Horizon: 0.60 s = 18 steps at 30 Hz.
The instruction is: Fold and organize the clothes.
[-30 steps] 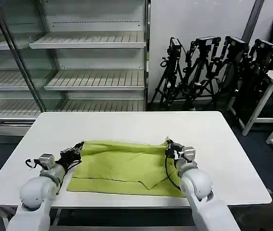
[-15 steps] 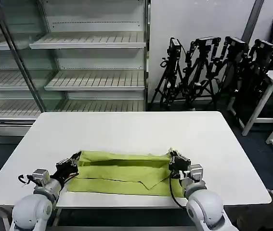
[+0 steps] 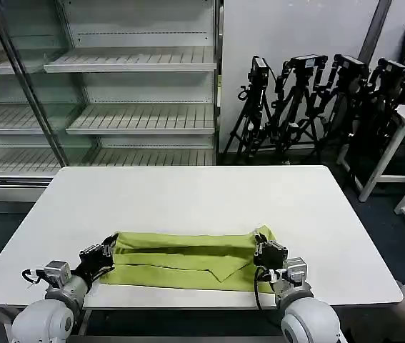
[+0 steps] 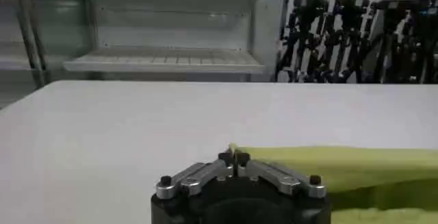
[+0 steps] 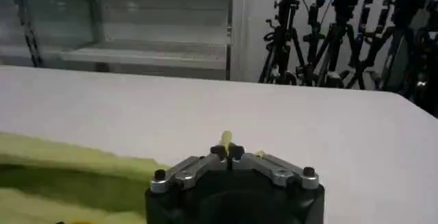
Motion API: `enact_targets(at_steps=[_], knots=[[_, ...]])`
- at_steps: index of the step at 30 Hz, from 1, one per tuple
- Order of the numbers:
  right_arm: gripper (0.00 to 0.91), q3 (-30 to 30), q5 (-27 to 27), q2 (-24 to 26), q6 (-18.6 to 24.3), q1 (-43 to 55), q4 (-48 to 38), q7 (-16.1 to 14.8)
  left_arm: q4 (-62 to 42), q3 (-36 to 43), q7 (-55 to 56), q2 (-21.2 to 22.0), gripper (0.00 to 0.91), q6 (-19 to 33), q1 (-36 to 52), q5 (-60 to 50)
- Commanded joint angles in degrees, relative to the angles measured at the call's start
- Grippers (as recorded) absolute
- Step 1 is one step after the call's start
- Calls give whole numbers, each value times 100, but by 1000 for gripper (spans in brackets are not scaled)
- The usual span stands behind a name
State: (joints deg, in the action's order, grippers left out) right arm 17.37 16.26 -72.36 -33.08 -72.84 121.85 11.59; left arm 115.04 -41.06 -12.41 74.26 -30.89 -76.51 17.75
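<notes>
A lime yellow-green T-shirt (image 3: 188, 257) is spread as a long folded band across the near part of the white table (image 3: 188, 193), close to its front edge. Its left end is pinched by the left gripper (image 3: 103, 250), whose fingers are pressed together on a corner of fabric, as is seen from the left wrist (image 4: 233, 155). Its right end is clamped in the same way by the right gripper (image 3: 264, 248), a small tip of cloth being seen between the closed fingers in the right wrist view (image 5: 226, 148). The folded upper layer is laid over the lower one, with a pointed flap near the middle.
</notes>
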Motion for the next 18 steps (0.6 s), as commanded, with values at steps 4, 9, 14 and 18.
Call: enact_targets(at_steps=[4,9,14,18], knots=[[907,26,-62,23,-6,-266,176,72,186,26,-22,38,907,-15,-259,-182],[907,118,-43,77,-8,-507,396,30,295,-71,-6,23,907,-38,-301,-182],[907,288,-40,152,-4,-814,794,44,612,-171,156,38,907,-73,-442,-107],[907,473,-67,160,-2,-1172,1113,19,701,-42,503,119,907,-141,-585,128]])
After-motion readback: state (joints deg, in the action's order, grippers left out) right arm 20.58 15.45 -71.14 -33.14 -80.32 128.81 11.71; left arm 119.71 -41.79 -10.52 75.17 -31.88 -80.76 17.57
